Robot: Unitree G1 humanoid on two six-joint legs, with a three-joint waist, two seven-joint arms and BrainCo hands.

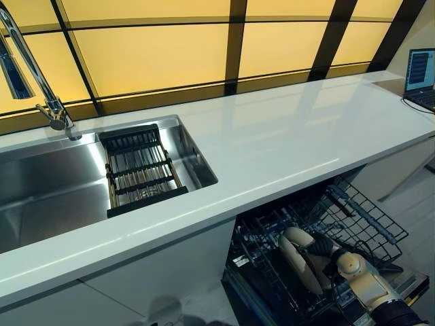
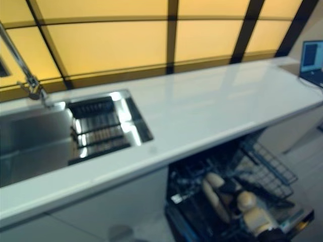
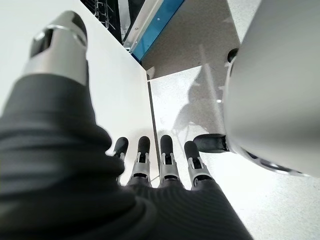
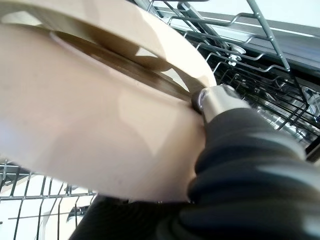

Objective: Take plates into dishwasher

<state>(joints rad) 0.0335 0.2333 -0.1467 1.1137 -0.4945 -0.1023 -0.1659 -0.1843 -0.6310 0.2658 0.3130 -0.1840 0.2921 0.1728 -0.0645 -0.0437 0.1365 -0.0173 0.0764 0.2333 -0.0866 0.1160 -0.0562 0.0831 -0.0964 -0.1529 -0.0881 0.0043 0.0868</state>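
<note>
Down at the near edge, the right robot hand (image 1: 319, 250) is in the pulled-out dishwasher rack (image 1: 367, 221), gripping a cream plate (image 1: 299, 261) on its edge among the wire tines. The wrist view shows it best: the thumb lies pressed over the plate's rim, the plate (image 4: 100, 135) fills most of that view, and the fingers behind it are hidden. Whether the plate's lower edge is seated between the tines, I can't tell; the hand and the plate itself cover that spot.

The left robot hand (image 3: 160, 165) shows only in its own wrist view, hanging low beside a white cabinet panel (image 3: 115, 100), fingers straight and loose, holding nothing. A speckled pale floor (image 3: 200, 100) lies past it.

The dishwasher (image 1: 272, 272) sits open beneath the counter (image 1: 285, 136), its interior dark and hard to read, cut off at the bottom of the head views.

Moving up and back: the counter is white, glossy and long. Set into it on the left is a steel sink (image 1: 47, 190) with a dark drying rack (image 1: 139, 170) across its right end. A chrome faucet (image 1: 41, 81) rises behind, partly cropped. Far right, a laptop (image 1: 421, 75) is clipped by the frame. Behind everything, amber panels (image 1: 156, 54) with dark framing.
</note>
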